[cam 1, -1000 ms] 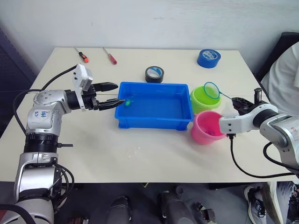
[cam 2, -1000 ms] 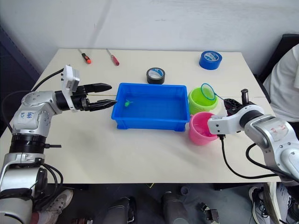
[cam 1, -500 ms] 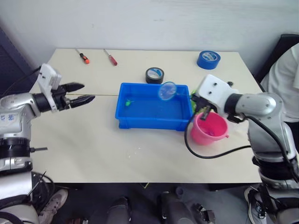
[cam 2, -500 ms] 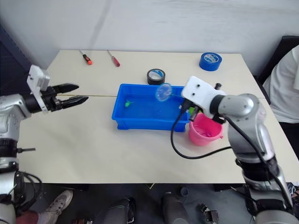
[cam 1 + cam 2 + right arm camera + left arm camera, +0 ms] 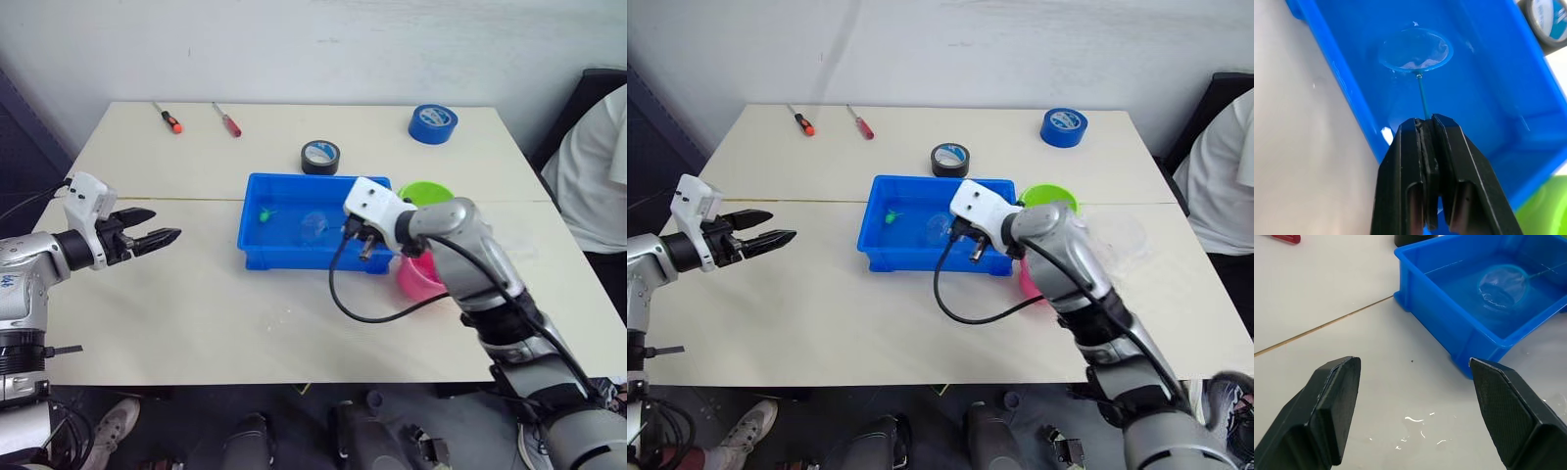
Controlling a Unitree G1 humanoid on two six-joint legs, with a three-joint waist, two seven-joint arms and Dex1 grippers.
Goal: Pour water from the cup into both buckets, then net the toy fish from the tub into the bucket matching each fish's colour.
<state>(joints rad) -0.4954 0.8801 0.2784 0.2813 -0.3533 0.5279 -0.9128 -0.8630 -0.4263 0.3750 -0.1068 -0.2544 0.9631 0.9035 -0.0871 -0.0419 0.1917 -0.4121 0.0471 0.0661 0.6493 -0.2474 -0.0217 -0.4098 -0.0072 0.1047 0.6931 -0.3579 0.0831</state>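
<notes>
desk: we see a pale beige top [image 5: 245,294] with a thin seam line running across it; small wet spots show on it near the tub in the left wrist view.
room: white wall behind the desk, dark floor under the front edge; a person in a white top [image 5: 593,166] sits at the right side.
tub: blue bin [image 5: 294,257] mid-desk, water in it, one green fish [image 5: 263,212] near its left end.
net: hoop [image 5: 1415,50] is down inside the tub, on or in the water, handle running back to the right end effector.
right end effector: [image 5: 1425,128] fingers pressed together on the net handle, held over the tub's right end.
left end effector: [image 5: 157,239] fingers apart, nothing between them, hovering over bare desk well left of the tub.
buckets: green one [image 5: 427,192] just beside the tub's right end, pink one [image 5: 413,280] in front of it, partly hidden by the right arm.
other items: black tape roll [image 5: 320,156] just behind the tub, blue tape roll [image 5: 433,123] far right back, two screwdrivers [image 5: 168,118] at the back left.
</notes>
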